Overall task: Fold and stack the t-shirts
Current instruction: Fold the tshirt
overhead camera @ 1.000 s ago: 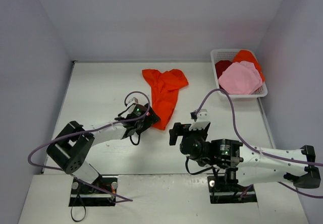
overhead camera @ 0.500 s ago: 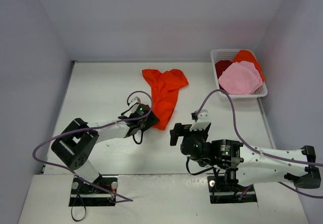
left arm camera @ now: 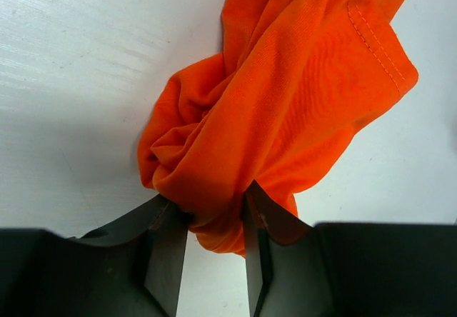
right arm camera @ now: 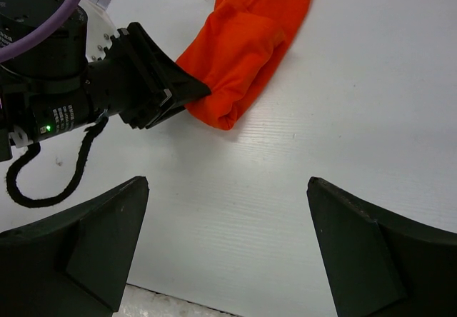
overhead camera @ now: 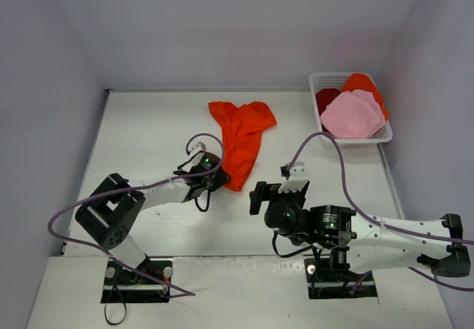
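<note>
A large bright orange-red t-shirt (overhead camera: 241, 133) lies crumpled in a long bunch mid-table, its near end pointing at the left arm. My left gripper (overhead camera: 222, 175) is at that near end; in the left wrist view its fingers (left arm camera: 212, 201) pinch a bunched fold of the orange-red t-shirt (left arm camera: 285, 96) low over the table. The right wrist view shows the same pinch (right arm camera: 189, 92) on the t-shirt's tip (right arm camera: 243, 53). My right gripper (overhead camera: 275, 184) hovers open over bare table (right arm camera: 227, 181), to the right of the shirt's end, holding nothing.
A white lattice basket (overhead camera: 312, 92) stands at the back right holding a light pink t-shirt (overhead camera: 352, 115), a dark red one (overhead camera: 326, 98) and an orange one (overhead camera: 363, 83). Walls enclose the table on the left, back and right.
The left gripper's jaws have come together from wide open onto the near end of the orange-red t-shirt, and the arm has edged slightly nearer. The right arm has barely moved.
</note>
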Controlling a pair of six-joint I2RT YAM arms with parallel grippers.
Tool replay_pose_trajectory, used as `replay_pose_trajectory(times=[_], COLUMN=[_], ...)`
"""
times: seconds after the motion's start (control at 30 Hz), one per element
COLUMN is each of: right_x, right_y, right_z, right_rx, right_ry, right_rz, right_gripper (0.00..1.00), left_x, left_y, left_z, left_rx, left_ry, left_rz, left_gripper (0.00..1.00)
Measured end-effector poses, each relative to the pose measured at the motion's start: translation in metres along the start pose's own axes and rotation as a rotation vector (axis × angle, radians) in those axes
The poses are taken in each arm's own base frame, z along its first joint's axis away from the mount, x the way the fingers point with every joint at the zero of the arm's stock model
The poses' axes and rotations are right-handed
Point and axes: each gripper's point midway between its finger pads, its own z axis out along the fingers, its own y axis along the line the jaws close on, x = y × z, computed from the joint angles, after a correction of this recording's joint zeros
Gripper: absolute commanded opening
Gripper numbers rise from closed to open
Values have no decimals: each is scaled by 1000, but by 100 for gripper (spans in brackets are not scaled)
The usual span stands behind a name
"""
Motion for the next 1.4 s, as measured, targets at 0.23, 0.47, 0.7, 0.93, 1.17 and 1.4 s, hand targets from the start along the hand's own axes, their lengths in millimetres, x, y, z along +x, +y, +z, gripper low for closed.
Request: replay_pose_trajectory(times=[0.23,0.47,0.7,0.93,1.17,1.4], right_x=[2,10,12,8,10,11], right_y=[-1,-4,-6,-6,-6,-5], right_z=[0,2,1,-1,0,0], right_rx=[2,7,3,-8,-5,-3], right_ry=[3,16,21,17,20,22], right_rz=[0,-1,3,19,22,30], right_gripper=[90,89,89,89,89,89], left_x=[-2,-11,-36,-66,-93,-99], left_y=[-4,-19,-47,-73,-105,-108], left_z=[-1,-4,-18,-29,-41,-32], left_rx=[8,19,46,72,118,113], left_ry=[-3,-15,-81,-137,-182,-179], left_rz=[2,28,70,88,93,100], left_gripper=[8,0,0,0,0,0])
